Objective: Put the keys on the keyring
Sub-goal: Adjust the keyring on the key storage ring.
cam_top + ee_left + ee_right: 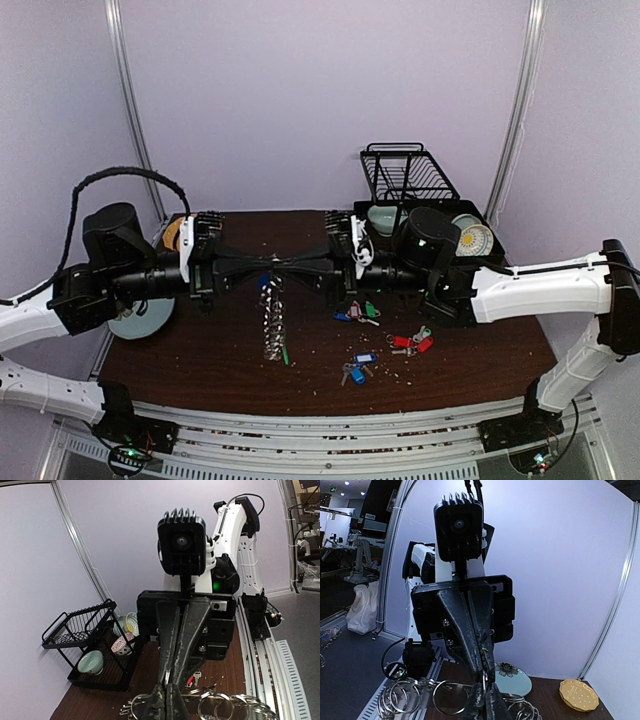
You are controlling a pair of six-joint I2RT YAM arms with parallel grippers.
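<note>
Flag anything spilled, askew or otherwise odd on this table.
Small pale specks are strewn across the dark table, among the loose keys. They look like spilled crumbs or debris, and I cannot tell what they are. Nothing else stands out.

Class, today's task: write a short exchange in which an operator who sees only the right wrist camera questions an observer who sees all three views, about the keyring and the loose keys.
Operator: My right gripper is shut among some rings. Where does the rest of the keyring go?
Observer: From above, the keyring trails from where the left gripper meets yours toward the arms' bases, with a green tag at its end.
Operator: Any loose keys?
Observer: Yes. The keys lie in three clusters on the table, to the right of that strand, with blue, red and green tags.
</note>
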